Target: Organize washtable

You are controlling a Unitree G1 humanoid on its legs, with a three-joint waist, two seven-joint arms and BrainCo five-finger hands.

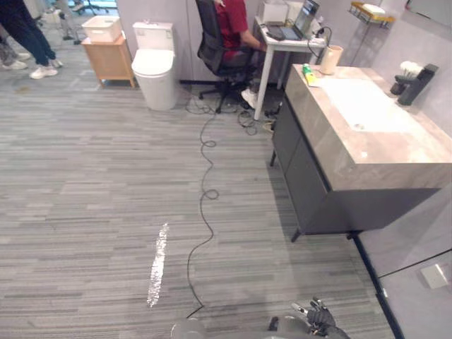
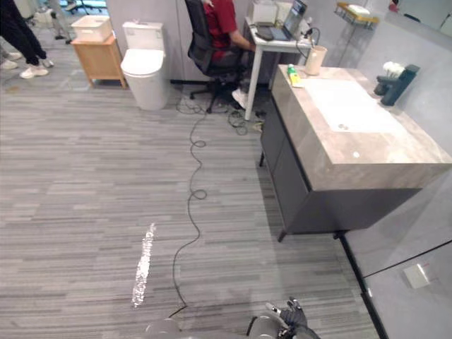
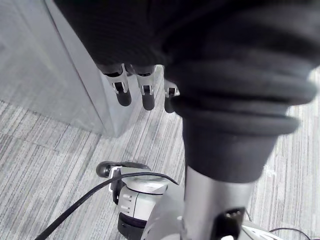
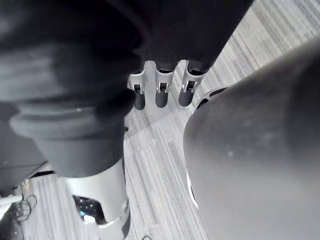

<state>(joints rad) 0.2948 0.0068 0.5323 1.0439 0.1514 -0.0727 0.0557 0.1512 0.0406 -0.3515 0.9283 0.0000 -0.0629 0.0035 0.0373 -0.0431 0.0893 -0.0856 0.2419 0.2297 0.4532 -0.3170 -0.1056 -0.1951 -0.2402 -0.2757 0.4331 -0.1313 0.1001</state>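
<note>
Left hand (image 3: 145, 92) seen hanging over floor (image 1: 106, 212), fingers straight and loose, nothing held. Right hand (image 4: 161, 90) same deal, fingers relaxed, nothing gripped. Washtable (image 1: 311, 183) spotted ahead on right, well apart from both hands. On tabletop (image 1: 395, 152): sink basin (image 1: 367, 106) sunk in middle, beige cup (image 1: 330, 59) and green item (image 1: 308, 73) parked at far corner, black faucet (image 1: 415, 83) set by wall.

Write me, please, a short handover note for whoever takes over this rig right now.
Left hand: open, empty, fingers pointing at the floor.
Right hand: open, empty, likewise.
The washtable stands ahead to the right, seemingly beyond reach. At its far end are a beige cup and a green and yellow item. A black faucet is behind the basin.
Done: nothing visible.
Left: walk up, tidy the top.
</note>
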